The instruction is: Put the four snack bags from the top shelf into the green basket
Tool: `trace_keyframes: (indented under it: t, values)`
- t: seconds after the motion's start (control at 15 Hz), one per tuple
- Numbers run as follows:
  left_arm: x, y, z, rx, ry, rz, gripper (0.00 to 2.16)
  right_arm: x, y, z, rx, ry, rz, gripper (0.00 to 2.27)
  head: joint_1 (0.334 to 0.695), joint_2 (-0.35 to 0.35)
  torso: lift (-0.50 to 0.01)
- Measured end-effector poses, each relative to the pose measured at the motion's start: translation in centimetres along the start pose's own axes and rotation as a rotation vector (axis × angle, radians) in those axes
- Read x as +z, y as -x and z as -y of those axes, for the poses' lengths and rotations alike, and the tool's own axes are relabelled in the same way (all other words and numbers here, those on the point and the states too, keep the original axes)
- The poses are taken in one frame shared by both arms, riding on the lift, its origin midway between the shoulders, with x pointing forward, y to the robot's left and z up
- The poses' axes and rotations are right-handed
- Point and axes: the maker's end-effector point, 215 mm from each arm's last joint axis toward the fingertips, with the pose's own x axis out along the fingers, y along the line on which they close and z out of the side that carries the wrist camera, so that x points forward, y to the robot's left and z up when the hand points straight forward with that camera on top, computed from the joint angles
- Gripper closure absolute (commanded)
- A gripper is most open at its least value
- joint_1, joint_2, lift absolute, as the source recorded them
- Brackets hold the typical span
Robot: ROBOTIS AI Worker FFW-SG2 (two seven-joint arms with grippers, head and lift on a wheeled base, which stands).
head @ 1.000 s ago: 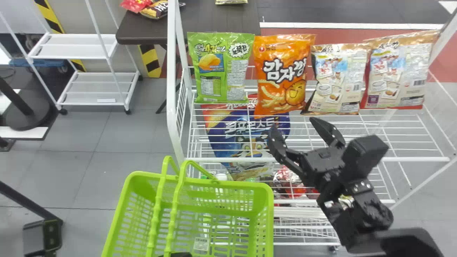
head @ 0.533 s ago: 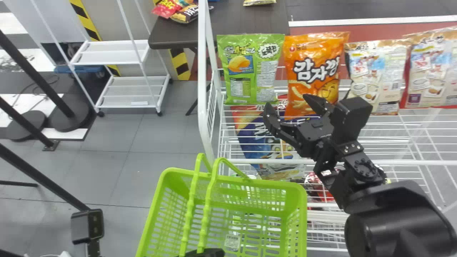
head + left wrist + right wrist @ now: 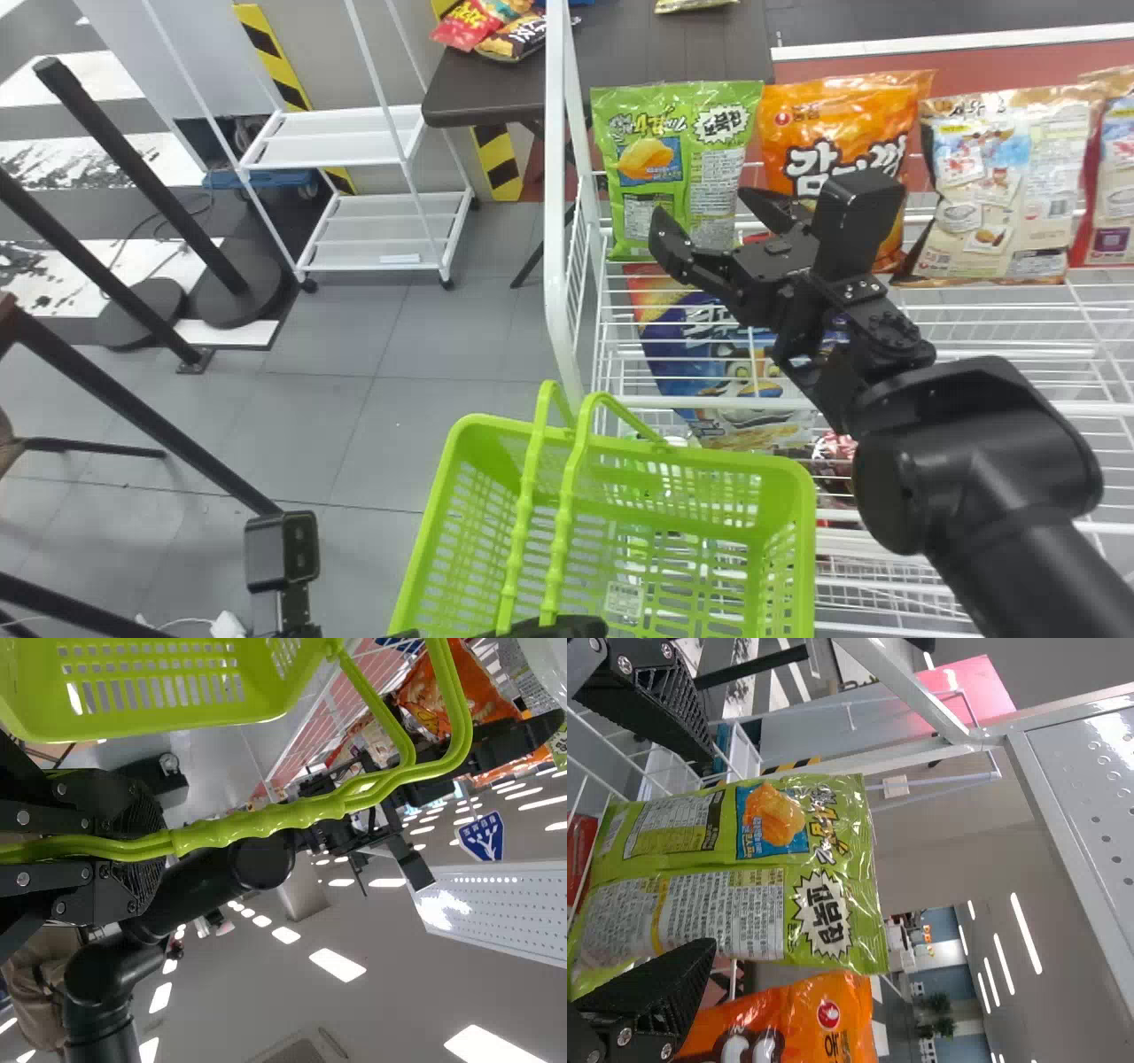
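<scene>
"Where are the four snack bags [image 3: 1010,159]?"
"On the top shelf [image 3: 691,402], beyond the green basket [image 3: 726,458] (the rightmost is cut off by the head view's edge)."
"Grippers?"
"Beyond the basket, the right gripper [image 3: 704,208] is spread before the green bag [image 3: 638,115]; the left gripper [image 3: 567,627] is clenched on the basket's handles [image 3: 563,523]."

Green bag [image 3: 678,168], orange bag [image 3: 842,124] and two beige bags [image 3: 1010,177] stand upright beyond the green basket [image 3: 726,462]

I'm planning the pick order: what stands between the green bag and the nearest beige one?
The orange bag, as the head view shows; the right end effector partly hides it.
</scene>
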Motion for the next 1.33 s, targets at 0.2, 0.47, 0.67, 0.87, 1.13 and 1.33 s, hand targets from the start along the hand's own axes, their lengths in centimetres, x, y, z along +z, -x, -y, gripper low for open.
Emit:
trace_keyframes:
  t: [0.2,0.47,0.67,0.87,1.13,1.33]
  values:
    - [0.0,0.2,-0.1,-0.004,0.006,0.003,2.15,-1.3,-1.5,0.5,0.001,0.028,-0.032,0.07,0.695,0.241,-0.001]
    - [0.0,0.3,-0.1,-0.008,0.01,0.006,2.15,-2.6,-2.9,3.1,-0.035,0.091,-0.074,0.09,0.695,0.221,-0.001]
    - [-0.1,0.4,-0.1,-0.01,0.014,0.009,2.15,-2.5,-3.8,4.2,-0.035,0.137,-0.089,0.44,0.695,0.211,-0.001]
    - [0.0,0.5,-0.1,-0.011,0.015,0.012,2.15,-2.6,-4.3,3.3,0.002,0.157,-0.104,1.51,0.695,0.221,-0.001]
    - [0.0,0.6,-0.1,-0.012,0.016,0.015,2.15,-3.5,-4.3,3.1,0.018,0.16,-0.139,2.25,0.695,0.23,-0.001]
    - [0.2,0.8,-0.1,-0.01,0.017,0.023,2.15,-4.0,-3.8,2.6,0.023,0.157,-0.14,2.25,0.695,0.237,-0.001]
